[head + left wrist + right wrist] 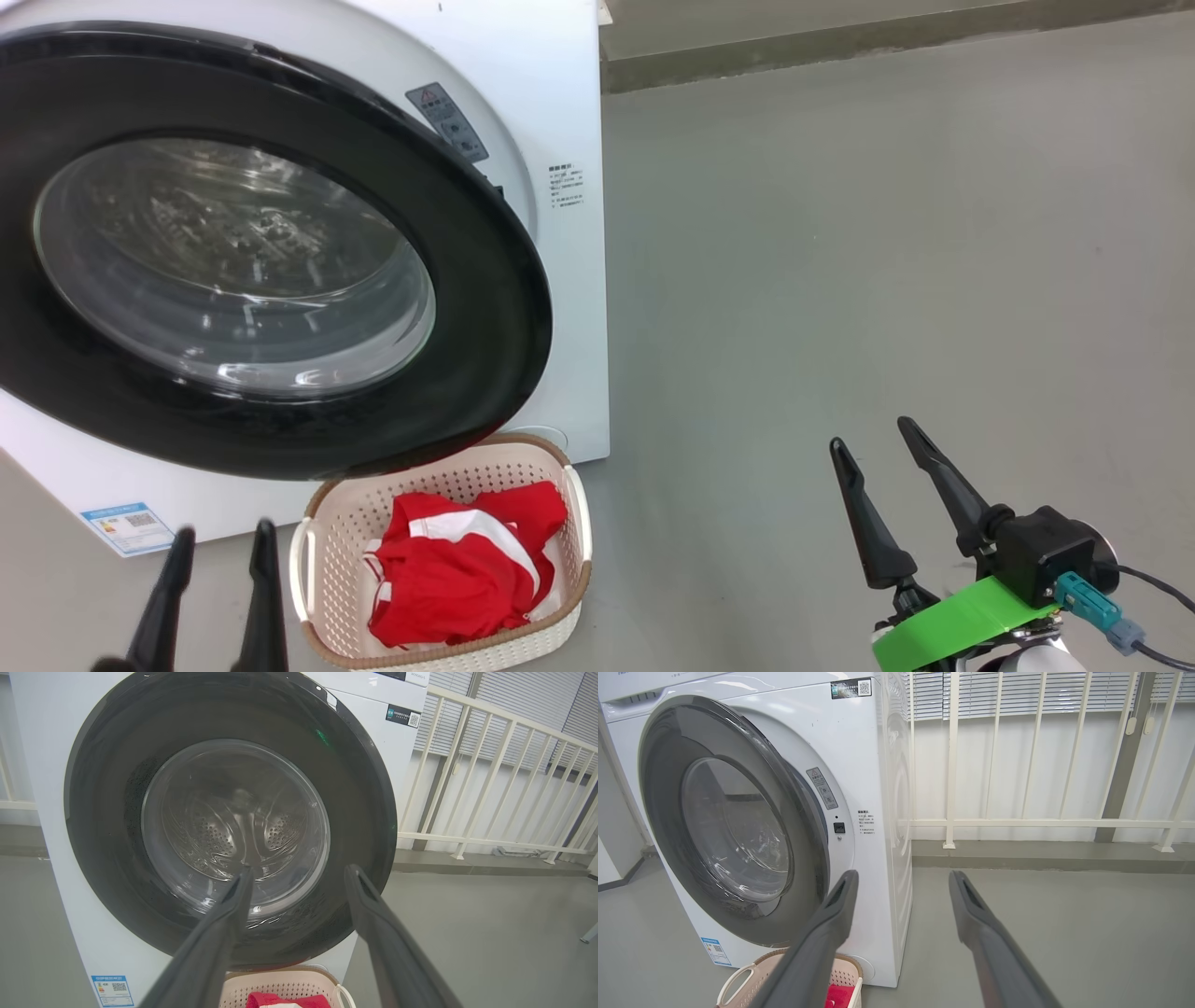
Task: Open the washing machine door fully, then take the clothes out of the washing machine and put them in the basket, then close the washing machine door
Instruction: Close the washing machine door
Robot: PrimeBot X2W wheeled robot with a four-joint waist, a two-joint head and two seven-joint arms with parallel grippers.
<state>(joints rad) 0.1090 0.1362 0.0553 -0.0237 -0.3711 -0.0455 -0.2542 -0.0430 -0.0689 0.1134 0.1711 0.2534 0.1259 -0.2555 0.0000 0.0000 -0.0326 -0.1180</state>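
The washing machine door (280, 420), black-rimmed with a glass bowl, stands slightly ajar: in the right wrist view its free edge (810, 826) sits a little off the white washing machine (864, 742). Through the glass only the steel drum (224, 835) shows. Red and white clothes (457, 569) lie in the cream basket (523, 455) on the floor below the door. My left gripper (224, 529) is open just left of the basket and points at the door (107, 812). My right gripper (870, 433) is open and empty, well right of the machine, over the floor.
Grey floor (887, 233) stretches to the right of the machine. A white railing (1017, 823) on a low concrete curb runs behind it. Green tape (952, 621) and a cable are on my right wrist.
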